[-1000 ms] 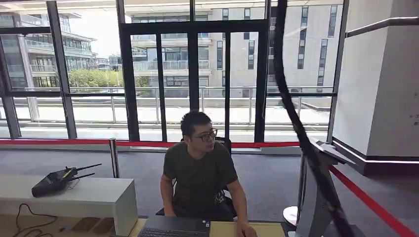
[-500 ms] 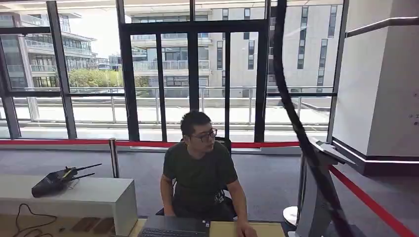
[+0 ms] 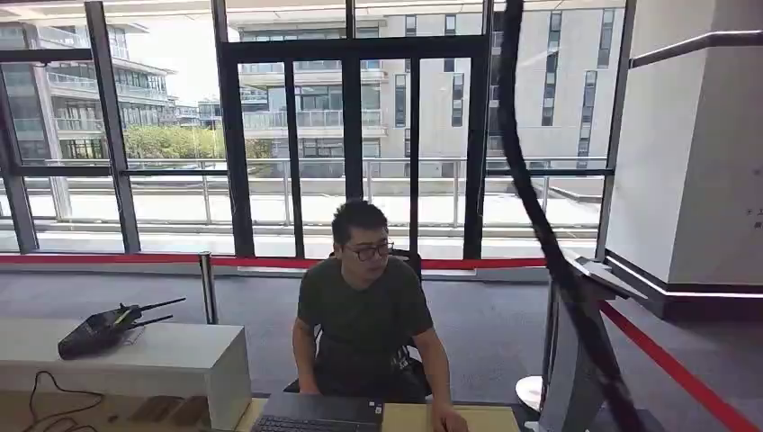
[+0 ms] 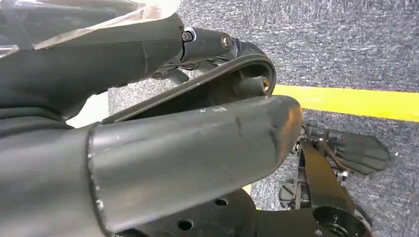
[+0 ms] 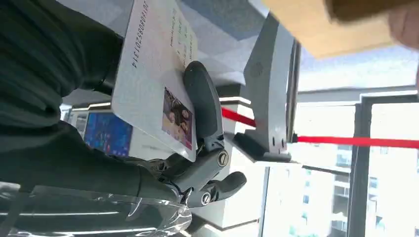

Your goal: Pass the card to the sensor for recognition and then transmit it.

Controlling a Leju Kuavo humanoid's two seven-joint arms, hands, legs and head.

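Observation:
In the right wrist view my right hand [image 5: 197, 153] holds a white card [image 5: 158, 74] printed with a number and a small photo, the thumb [image 5: 202, 98] pressing on its face. Beyond the card stands the grey sensor post [image 5: 264, 84]. The head view puts that sensor post [image 3: 576, 360], with its slanted top, at the lower right beside the desk. My left hand [image 4: 188, 153] hangs over grey carpet with fingers apart and nothing in it.
A person [image 3: 364, 315] sits behind a wooden desk [image 3: 477, 419] with a laptop [image 3: 315, 416], one hand on the desk. A white counter [image 3: 162, 360] at left carries a black radio device [image 3: 99, 328]. A red barrier belt [image 3: 666, 360] runs behind. A black cable [image 3: 540, 216] crosses the view.
The person's head has shifted slightly. Nothing else has visibly moved.

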